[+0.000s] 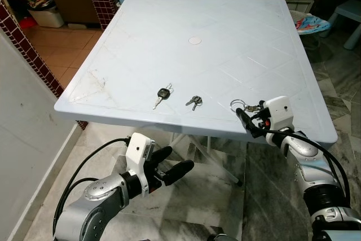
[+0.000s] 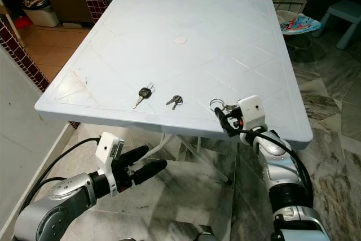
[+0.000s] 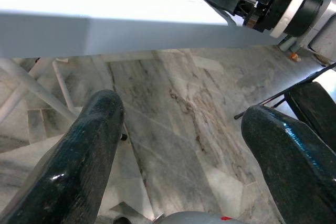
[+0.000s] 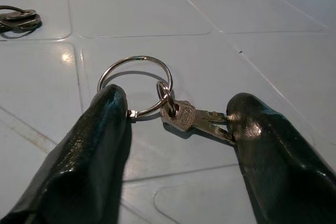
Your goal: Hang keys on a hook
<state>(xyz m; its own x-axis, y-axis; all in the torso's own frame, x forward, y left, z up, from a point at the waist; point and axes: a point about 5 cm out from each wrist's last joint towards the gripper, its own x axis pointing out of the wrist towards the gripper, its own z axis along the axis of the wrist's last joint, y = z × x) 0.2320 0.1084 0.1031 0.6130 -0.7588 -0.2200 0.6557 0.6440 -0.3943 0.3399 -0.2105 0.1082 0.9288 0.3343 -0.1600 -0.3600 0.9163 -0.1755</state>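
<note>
the keys (image 4: 181, 115) i am after, one small silver key on a little ring linked to a larger steel ring (image 4: 134, 85), lie flat near the desk's front right corner. my right gripper (image 4: 176, 124) rests low on the desk (image 1: 225, 38) with its two glossy black fingers spread wide around them: one fingertip touches the big ring's rim, the other touches the key's blade tip, and nothing is lifted or pinched. my left gripper (image 1: 169, 165) hangs below the desk's front edge, over the grey veined marble floor (image 3: 173, 129), its fingers parted and holding nothing. further left on the desk lie two more sets, well apart from mine: a small pair of keys (image 1: 194, 102) near the middle of the front edge and a black-headed key (image 1: 162, 94) just beyond that. the desk is pale blue moulded plastic with a diamond pattern of shallow lines, a round plug (image 1: 194, 40) in its centre and scuff marks at its left corner.
</note>
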